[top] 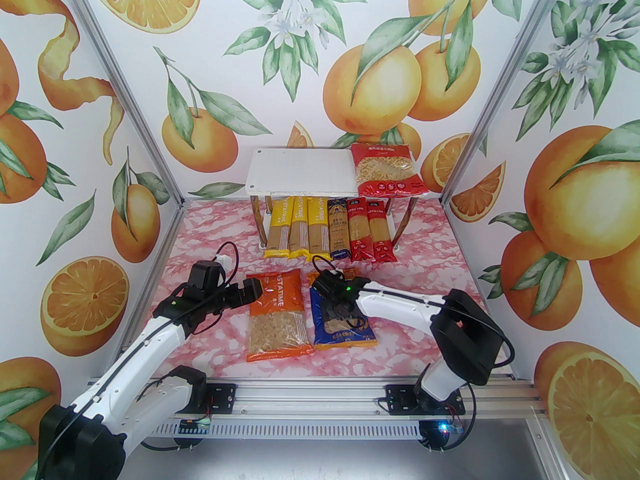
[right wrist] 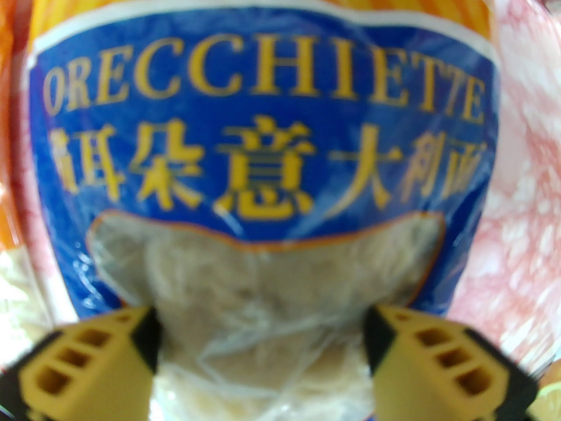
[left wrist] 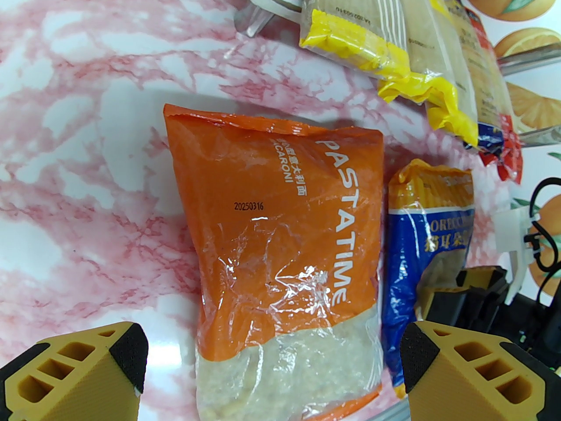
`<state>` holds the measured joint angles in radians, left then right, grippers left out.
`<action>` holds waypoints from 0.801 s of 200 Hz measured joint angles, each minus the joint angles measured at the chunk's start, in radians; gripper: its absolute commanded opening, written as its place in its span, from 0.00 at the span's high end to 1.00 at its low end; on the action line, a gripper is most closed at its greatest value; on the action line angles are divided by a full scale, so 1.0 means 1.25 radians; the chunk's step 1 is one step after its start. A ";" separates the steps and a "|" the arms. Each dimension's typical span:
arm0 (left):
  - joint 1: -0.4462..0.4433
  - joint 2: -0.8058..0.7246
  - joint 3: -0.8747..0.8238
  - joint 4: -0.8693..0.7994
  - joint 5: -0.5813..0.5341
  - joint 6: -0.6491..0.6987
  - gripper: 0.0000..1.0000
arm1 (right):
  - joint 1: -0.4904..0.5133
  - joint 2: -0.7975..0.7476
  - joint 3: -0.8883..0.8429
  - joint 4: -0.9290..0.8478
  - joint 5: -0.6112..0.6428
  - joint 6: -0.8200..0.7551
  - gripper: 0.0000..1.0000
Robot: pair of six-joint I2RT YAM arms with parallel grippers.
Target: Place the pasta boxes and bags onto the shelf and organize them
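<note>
Pink marble tabletop [top: 210,228]. The blue orecchiette bag [right wrist: 263,103] lies flat in front of the shelf [top: 300,173], beside the orange macaroni bag [left wrist: 271,217]. My right gripper [right wrist: 263,336] straddles its clear window, pads on the film; clamped or not, I cannot tell. My left gripper [left wrist: 271,349] is spread wide above the orange macaroni bag.

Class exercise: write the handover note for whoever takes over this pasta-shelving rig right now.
Left gripper: open, over the orange bag on the table.
Right gripper: fingers astride the blue bag beside it; grip unclear.
Done: red bag on the shelf top board, six spaghetti packs side by side under it.
Left: shelve the orange and blue bags.
</note>
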<state>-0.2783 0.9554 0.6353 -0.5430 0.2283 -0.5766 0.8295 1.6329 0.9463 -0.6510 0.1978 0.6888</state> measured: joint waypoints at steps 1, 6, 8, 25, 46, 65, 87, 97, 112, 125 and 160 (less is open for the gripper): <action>0.000 0.000 0.000 0.000 0.000 0.000 0.01 | 0.000 -0.001 -0.001 0.001 0.000 0.000 0.43; 0.000 0.001 0.000 0.000 0.000 0.000 0.01 | -0.002 -0.005 -0.006 0.009 -0.003 0.001 0.45; 0.000 0.001 0.000 0.000 0.000 0.000 0.01 | -0.003 -0.006 -0.007 0.011 -0.005 -0.001 0.46; 0.000 0.001 0.000 0.000 0.000 0.000 0.01 | -0.006 -0.020 -0.024 0.031 -0.016 0.003 0.59; 0.000 0.001 0.000 0.000 0.000 0.000 0.01 | -0.009 -0.036 -0.041 0.054 -0.027 0.001 0.81; 0.000 0.001 0.000 0.000 0.000 0.000 0.02 | -0.016 -0.050 -0.048 0.063 -0.038 0.007 1.00; 0.000 0.001 0.000 -0.001 0.000 0.000 0.04 | -0.016 -0.056 -0.052 0.066 -0.043 0.004 1.00; 0.000 0.001 0.000 -0.001 -0.001 0.000 0.04 | -0.016 -0.058 -0.052 0.067 -0.045 0.002 1.00; 0.000 0.001 0.000 -0.002 0.000 0.000 0.04 | -0.016 -0.063 -0.056 0.071 -0.046 0.002 1.00; 0.000 0.001 0.000 -0.004 -0.001 0.000 0.04 | -0.016 -0.071 -0.061 0.074 -0.050 -0.002 1.00; 0.000 0.001 0.000 -0.007 -0.002 0.001 0.04 | -0.015 -0.133 -0.065 0.032 -0.066 -0.028 1.00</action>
<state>-0.2783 0.9562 0.6357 -0.5514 0.2253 -0.5755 0.8112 1.4670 0.8654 -0.6109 0.1150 0.6537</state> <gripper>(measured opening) 0.958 0.098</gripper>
